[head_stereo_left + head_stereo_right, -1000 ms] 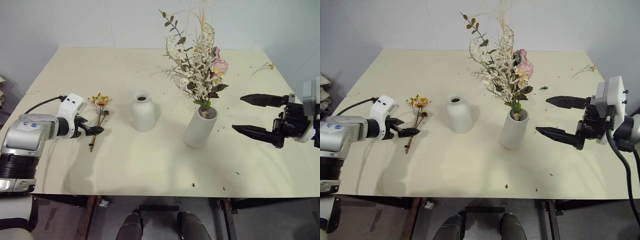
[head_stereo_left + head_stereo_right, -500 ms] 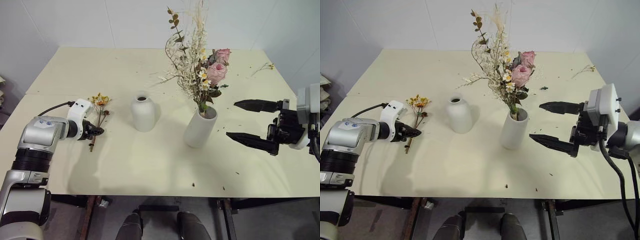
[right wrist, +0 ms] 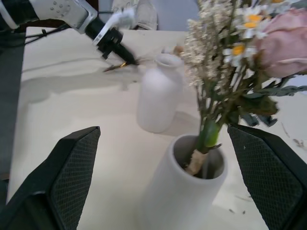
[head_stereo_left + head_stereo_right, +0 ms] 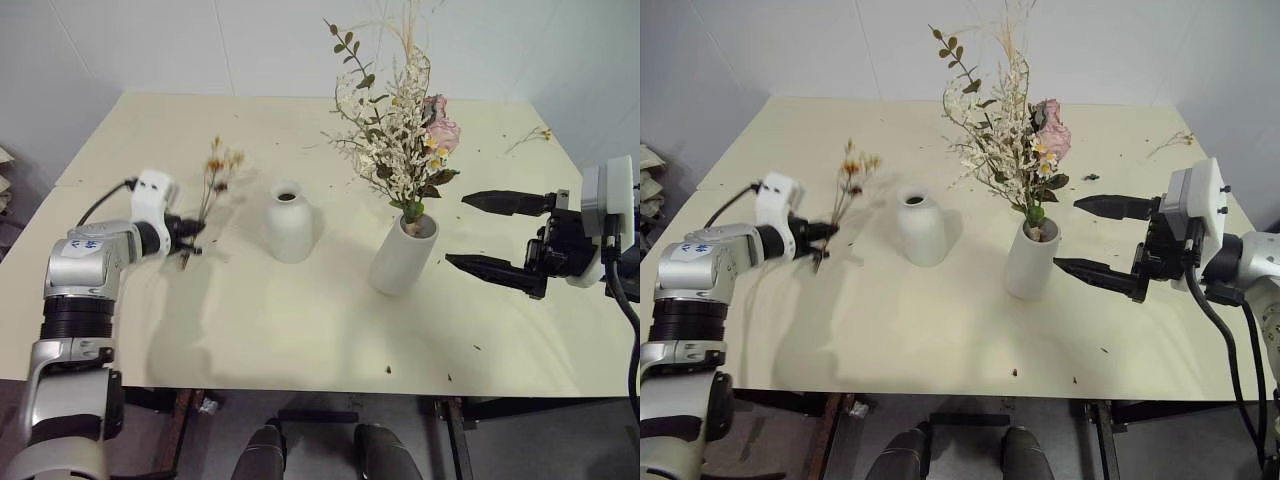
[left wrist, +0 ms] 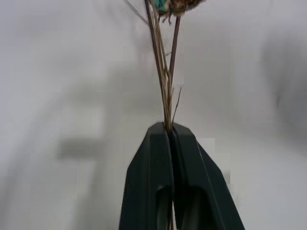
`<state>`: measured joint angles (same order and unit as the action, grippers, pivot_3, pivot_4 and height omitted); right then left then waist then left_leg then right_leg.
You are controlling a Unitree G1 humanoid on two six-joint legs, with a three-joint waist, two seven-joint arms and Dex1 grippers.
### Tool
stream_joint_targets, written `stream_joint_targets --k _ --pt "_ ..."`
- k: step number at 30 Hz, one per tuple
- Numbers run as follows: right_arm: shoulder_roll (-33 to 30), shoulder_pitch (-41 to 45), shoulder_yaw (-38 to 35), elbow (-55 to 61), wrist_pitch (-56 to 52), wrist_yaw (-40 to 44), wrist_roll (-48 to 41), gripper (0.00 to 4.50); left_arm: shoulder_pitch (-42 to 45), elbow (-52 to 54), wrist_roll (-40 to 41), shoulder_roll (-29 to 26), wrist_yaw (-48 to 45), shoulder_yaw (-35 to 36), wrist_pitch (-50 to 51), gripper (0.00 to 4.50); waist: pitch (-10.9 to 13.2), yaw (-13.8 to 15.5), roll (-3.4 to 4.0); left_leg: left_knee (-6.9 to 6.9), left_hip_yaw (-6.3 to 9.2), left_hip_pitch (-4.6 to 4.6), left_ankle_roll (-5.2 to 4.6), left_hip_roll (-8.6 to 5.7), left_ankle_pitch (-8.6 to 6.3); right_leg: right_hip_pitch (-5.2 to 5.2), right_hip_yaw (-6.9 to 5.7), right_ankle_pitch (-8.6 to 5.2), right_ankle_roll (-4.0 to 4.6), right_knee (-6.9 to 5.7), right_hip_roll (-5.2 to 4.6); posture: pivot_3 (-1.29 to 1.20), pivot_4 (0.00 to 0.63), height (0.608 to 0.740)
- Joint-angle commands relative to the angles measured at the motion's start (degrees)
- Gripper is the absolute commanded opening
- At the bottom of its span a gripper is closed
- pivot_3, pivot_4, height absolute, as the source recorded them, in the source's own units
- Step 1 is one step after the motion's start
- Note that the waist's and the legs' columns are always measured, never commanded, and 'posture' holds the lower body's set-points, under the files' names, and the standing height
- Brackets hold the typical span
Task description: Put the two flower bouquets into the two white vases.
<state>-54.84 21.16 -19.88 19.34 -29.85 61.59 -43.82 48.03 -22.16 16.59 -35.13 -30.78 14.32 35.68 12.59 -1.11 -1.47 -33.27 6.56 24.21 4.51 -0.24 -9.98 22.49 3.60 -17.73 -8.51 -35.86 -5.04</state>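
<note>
Small yellow-orange bouquet lifted off table; bushy rose bouquet upright in tall vase; squat vase empty.

You are looking at what seems to be a bare test room or lab rather than a home. A plain cream table is standing against blank white walls, with nothing hanging on them. Dark metal legs are showing under the table's front edge, above a grey floor. Black cables are trailing from the robot arms. Dried crumbs and a stray twig are lying loose on the tabletop.
</note>
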Motion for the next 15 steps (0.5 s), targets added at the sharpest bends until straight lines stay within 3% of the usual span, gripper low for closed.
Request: stream_joint_targets --k 1,5,15 --pt "0.54 0.83 -0.47 -0.3 1.42 -0.72 0.64 4.5 2.77 3.87 7.55 3.63 -3.14 7.1 -11.55 0.01 -0.01 0.05 -0.01 0.0 0.0 0.0 0.01 -0.02 0.0 0.0 0.0 0.01 -0.02 0.0 -0.02 0.0 0.15 0.74" --pt "1.68 0.98 -0.27 -0.86 1.96 -1.93 1.54 4.5 4.68 8.56 17.05 9.86 -7.66 9.32 -11.82 0.01 -0.01 0.19 -0.01 0.0 -0.03 0.0 0.02 -0.06 -0.02 -0.01 0.0 0.02 -0.04 0.0 -0.07 0.0 0.15 0.74" --pt "3.85 0.27 0.01 0.02 2.7 -4.41 2.5 4.5 6.25 4.25 21.06 20.19 -16.55 5.71 -20.48 0.01 -0.01 -0.13 -0.01 -0.37 -0.03 0.0 0.01 -0.08 -0.02 -0.15 0.01 0.11 -0.14 -0.05 -0.02 0.0 0.15 0.74"
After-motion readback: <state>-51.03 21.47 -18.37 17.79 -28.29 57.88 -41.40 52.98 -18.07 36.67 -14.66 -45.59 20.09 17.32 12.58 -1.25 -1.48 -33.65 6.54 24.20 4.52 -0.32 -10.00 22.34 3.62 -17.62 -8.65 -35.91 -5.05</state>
